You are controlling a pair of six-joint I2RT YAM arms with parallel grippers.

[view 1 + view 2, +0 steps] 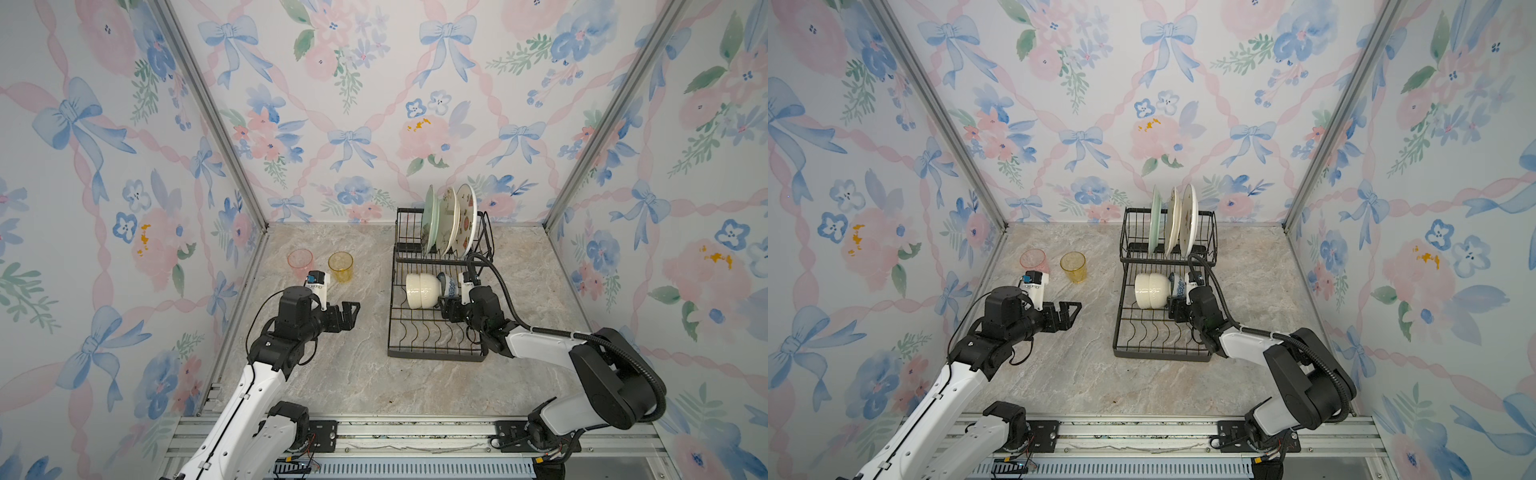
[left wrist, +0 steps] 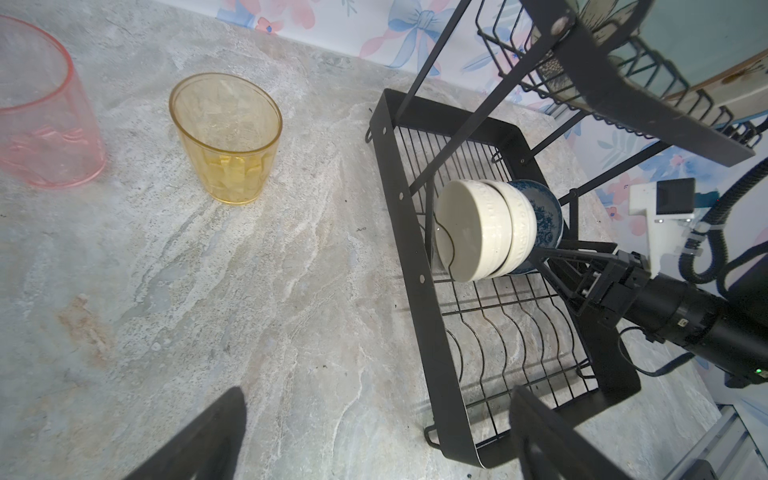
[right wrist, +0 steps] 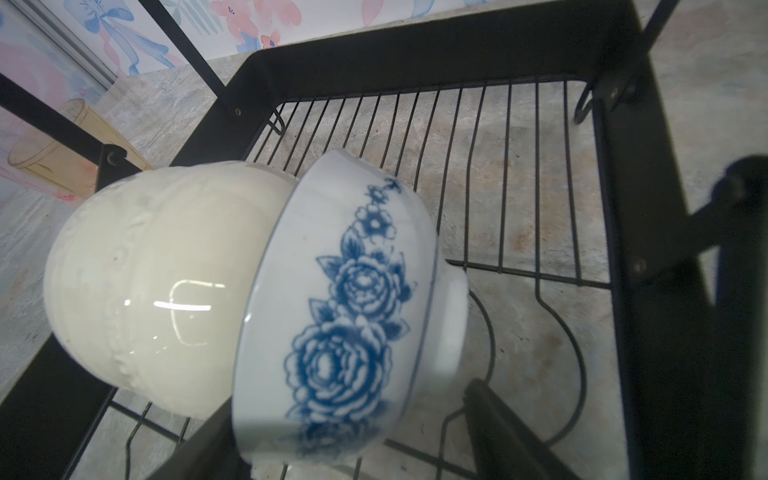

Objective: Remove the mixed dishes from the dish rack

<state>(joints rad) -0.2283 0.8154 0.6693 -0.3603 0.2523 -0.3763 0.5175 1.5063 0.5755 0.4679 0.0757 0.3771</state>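
Closest to the right wrist camera lies the blue-patterned white bowl, tipped on its side on the lower tray of the dish rack. Its mouth is set against the two cream bowls, which lie nested on their sides toward the rack's left edge. The right tool reaches into the rack from its right side with its jaws apart, one finger at the bowl's rim side and one beside its foot ring. Whether either presses the glaze cannot be told. On the rack's raised rear shelf the mint-green flower plate and two cream plates stand upright in their slots. Off the rack to its left, the pink tumbler and amber tumbler stand upright on the bench, so the cups appear already unloaded. The left tool hangs above the bench between the tumblers and the rack, spread wide and empty. Assessment: the bowl looks to be glazed ceramic, hence rigid, moderately heavy, slick, and liable to chip against wire or its neighbours. A hold spanning rim to foot may slip on the curved wall. Pinching the wall at the free upper rim looks more secure. The bowl should be lifted clear before swinging, since the three bowls lean together and the others may shift.
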